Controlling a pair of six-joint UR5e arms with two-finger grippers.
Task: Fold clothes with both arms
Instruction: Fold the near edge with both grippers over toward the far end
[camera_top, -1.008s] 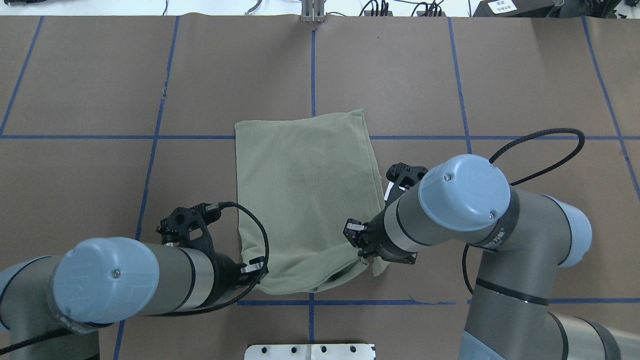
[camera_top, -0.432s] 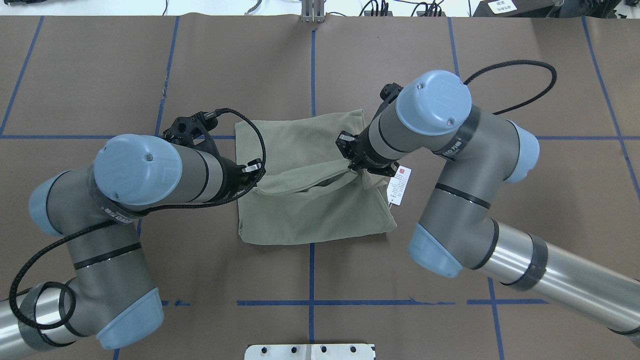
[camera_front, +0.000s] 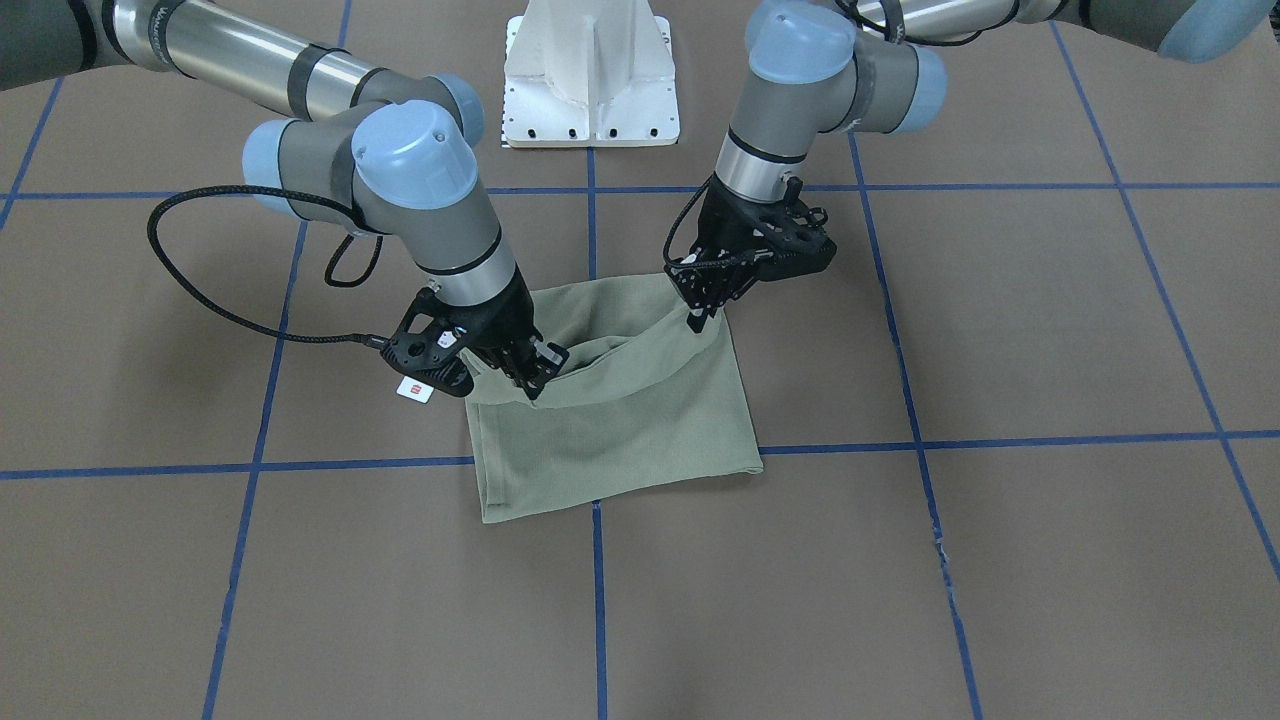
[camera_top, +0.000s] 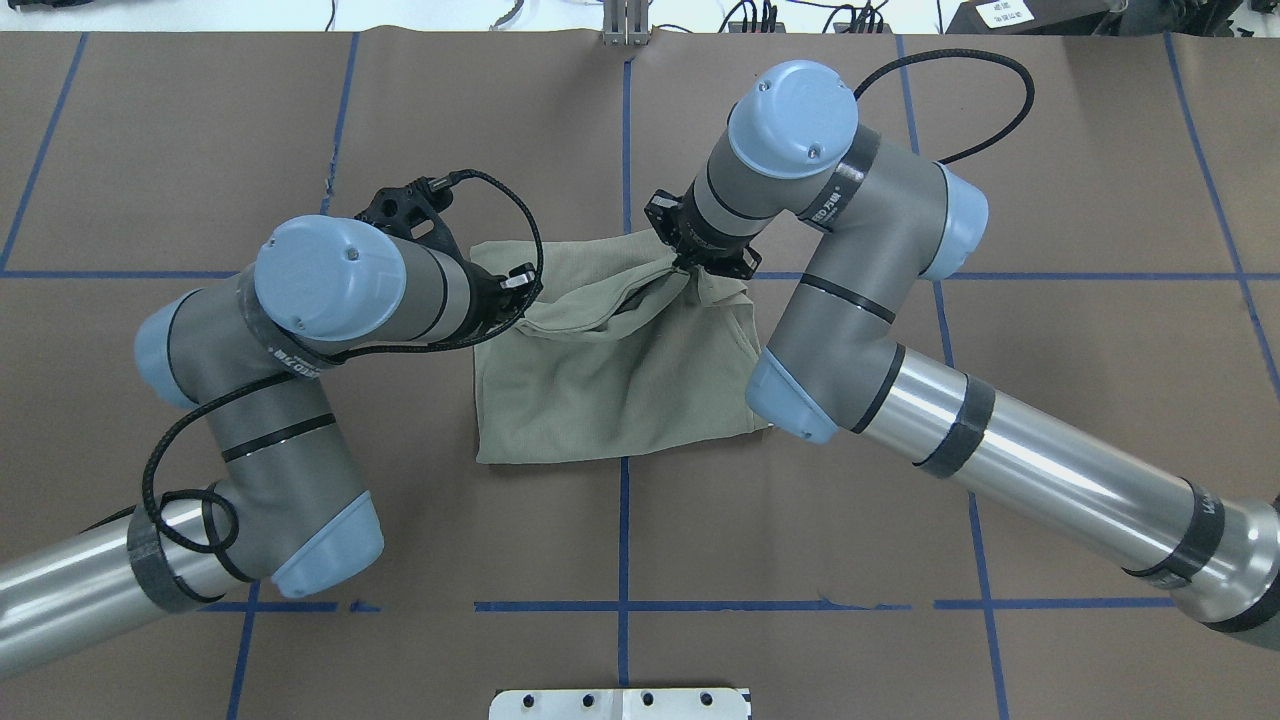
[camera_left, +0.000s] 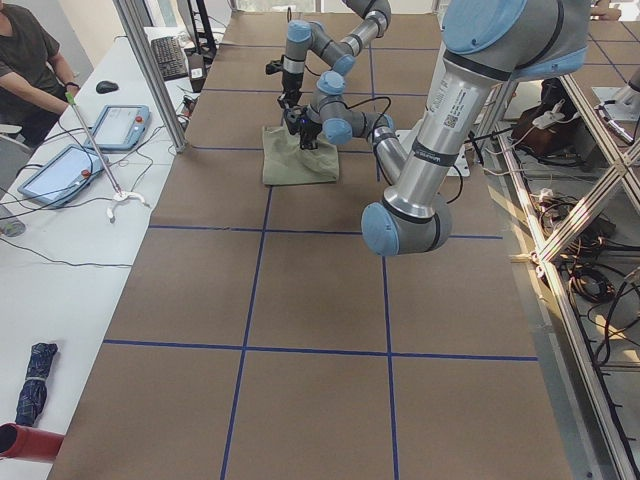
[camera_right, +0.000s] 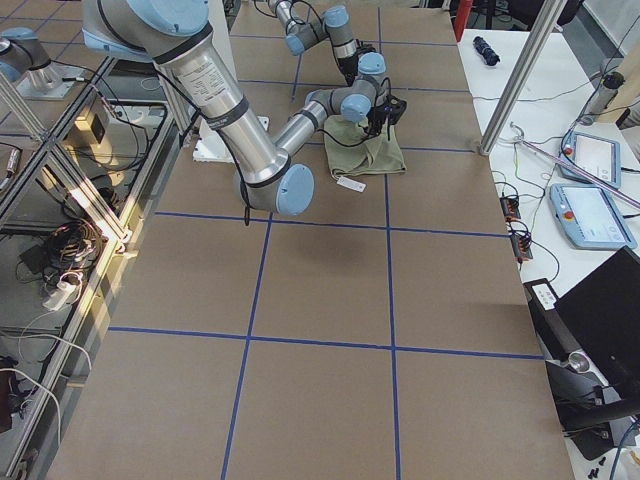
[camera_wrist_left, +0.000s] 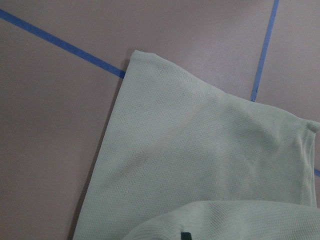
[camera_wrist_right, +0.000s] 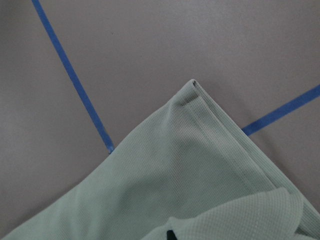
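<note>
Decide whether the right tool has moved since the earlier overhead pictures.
Yes. The right tool, holding the shirt, moved forward, up the view, to the far tape line.

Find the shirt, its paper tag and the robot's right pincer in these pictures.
shirt (camera_top: 610, 400), overhead view, flat lower panel.
paper tag (camera_front: 414, 389), front-facing view, middle of the white card.
right pincer (camera_front: 529, 386), front-facing view, between its fingertips.

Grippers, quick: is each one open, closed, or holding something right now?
Left gripper: closed, pinching a raised corner of the shirt.
Right gripper: closed, pinching the shirt's other raised corner.
</note>
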